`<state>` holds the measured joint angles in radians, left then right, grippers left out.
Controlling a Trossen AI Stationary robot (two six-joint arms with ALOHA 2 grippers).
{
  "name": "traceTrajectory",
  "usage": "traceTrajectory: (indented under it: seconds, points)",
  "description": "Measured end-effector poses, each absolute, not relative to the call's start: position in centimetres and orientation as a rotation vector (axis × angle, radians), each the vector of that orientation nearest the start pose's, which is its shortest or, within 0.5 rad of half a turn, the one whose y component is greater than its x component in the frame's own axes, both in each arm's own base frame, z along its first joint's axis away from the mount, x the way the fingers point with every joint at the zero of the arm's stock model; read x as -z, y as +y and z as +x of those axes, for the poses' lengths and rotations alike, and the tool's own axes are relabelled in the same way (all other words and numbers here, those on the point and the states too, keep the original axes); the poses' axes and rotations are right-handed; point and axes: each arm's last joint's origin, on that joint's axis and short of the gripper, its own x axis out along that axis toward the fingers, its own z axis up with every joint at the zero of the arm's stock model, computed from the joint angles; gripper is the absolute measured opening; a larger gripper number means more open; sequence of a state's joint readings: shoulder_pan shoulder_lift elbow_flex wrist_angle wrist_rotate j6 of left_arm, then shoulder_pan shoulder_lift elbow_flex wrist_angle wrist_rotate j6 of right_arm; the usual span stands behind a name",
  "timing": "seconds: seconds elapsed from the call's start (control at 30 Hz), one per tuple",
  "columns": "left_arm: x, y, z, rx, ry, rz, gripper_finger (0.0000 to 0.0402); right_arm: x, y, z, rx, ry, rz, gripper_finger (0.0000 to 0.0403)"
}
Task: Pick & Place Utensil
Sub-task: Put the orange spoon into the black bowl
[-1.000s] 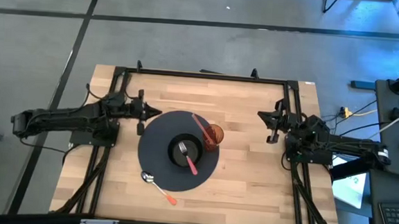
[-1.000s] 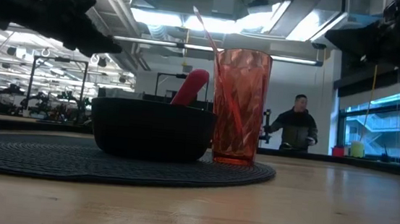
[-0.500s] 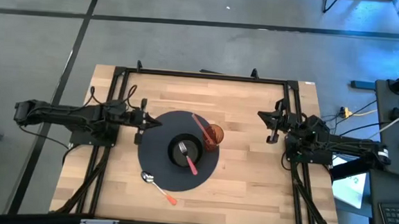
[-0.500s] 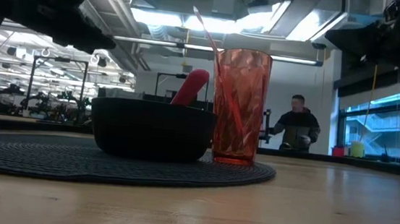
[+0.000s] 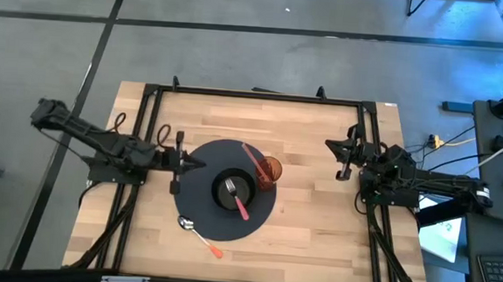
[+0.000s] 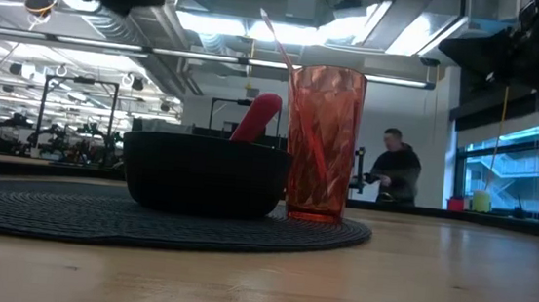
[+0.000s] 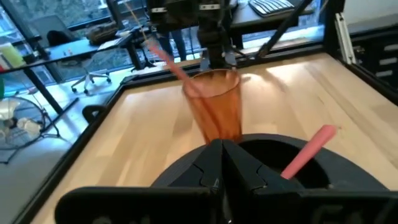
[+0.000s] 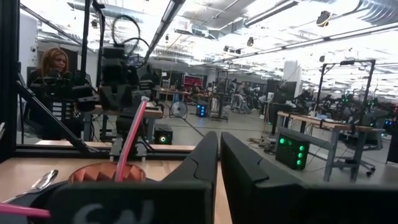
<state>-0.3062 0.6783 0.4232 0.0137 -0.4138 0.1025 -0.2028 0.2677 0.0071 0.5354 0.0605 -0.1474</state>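
High view: spoon (image 5: 198, 237) near the tabletop's front edge is light, stiff, slippery, so pinch its orange handle; left end effector (image 5: 186, 163) and right end effector (image 5: 332, 147) closed, empty.

Bare wood lies open between the mat (image 5: 200, 160) and the right gripper (image 5: 331, 147), and along the table's far edge. On the mat, the bowl (image 5: 233, 191) and cup (image 5: 269, 170) touch, leaving no gap. A spoon (image 5: 200, 238) blocks the mat's near rim. The left gripper (image 5: 199, 162) hangs over the mat's left edge
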Motion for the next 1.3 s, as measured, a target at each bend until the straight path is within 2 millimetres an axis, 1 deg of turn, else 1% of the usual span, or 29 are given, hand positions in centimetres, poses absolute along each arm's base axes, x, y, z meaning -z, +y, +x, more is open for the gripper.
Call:
traceTrajectory:
  seconds: [0.1,0.2,0.43,0.47,0.63,0.7,0.83,0.9,1.0,1.07,1.17,1.3]
  points:
    - [-25.3,-5.1,16.2,-0.069,0.253,0.219,0.0004,-19.4,-2.4,10.8,0.280,-0.255,-0.158,0.0021]
    - [-25.5,-6.3,17.1,-0.035,0.273,0.258,0.0004,-19.4,-2.4,10.8,0.280,-0.256,-0.156,0.0021]
    - [-24.3,-8.6,18.8,0.073,0.353,0.345,0.0004,-19.4,-2.4,10.8,0.280,-0.254,-0.156,0.0021]
    - [-24.1,-8.9,19.0,0.082,0.358,0.343,0.0004,-19.4,-2.4,10.8,0.280,-0.250,-0.156,0.0021]
    - [-23.5,-10.5,19.9,0.091,0.322,0.224,0.0004,-19.3,-2.4,10.8,0.280,-0.243,-0.159,0.0021]
    - [-23.2,-11.0,20.2,0.060,0.322,0.184,0.0004,-19.3,-2.4,10.8,0.280,-0.242,-0.160,0.0021]
    - [-22.0,-11.5,21.0,-0.125,0.378,0.153,0.0004,-19.3,-2.4,10.8,0.281,-0.238,-0.171,0.0021]
    - [-21.4,-12.0,21.8,-0.153,0.432,0.172,0.0004,-19.3,-2.4,10.8,0.281,-0.240,-0.172,0.0021]
    - [-21.1,-12.9,23.0,-0.152,0.490,0.218,0.0004,-19.3,-2.4,10.8,0.281,-0.240,-0.175,0.0021]
    - [-21.2,-13.5,23.6,-0.147,0.532,0.264,0.0004,-19.4,-2.4,10.8,0.283,-0.245,-0.183,0.0021]
    - [-22.2,-14.2,24.5,-0.137,0.577,0.289,0.0013,-19.4,-2.4,10.8,0.280,-0.245,-0.231,0.0021]
    - [-23.8,-14.7,25.0,-0.115,0.605,0.270,0.0048,-19.4,-2.4,10.8,0.284,-0.241,-0.266,0.0021]
